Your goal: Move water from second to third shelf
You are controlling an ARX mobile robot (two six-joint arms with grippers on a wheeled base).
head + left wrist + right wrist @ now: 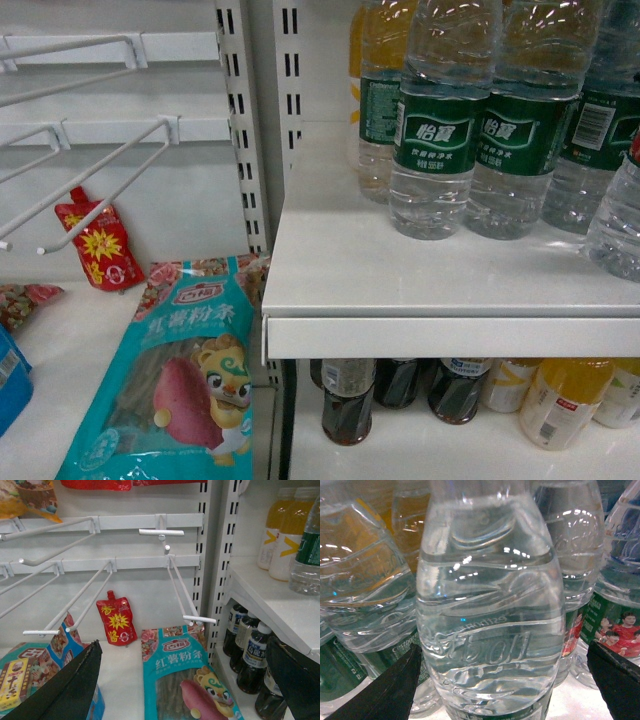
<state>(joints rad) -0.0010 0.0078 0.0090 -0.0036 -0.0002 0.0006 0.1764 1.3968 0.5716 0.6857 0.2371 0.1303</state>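
water bottles (440, 120) cropped above shoulders, cola bottles' (348, 400) tops hidden by shelf (450, 335)

water bottles (470, 150) crowd shelf rear; shelf front edge (400, 280) bare.

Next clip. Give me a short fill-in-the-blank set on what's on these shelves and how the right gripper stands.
1. The water bottles on the white shelf wear ____ labels.
2. On the shelf below stand dark cola bottles and ____ drink bottles.
3. The right gripper is ____, one bottle between its fingers.
4. The red pouch leans against the ____ panel.

Missing words: green; orange; open; back
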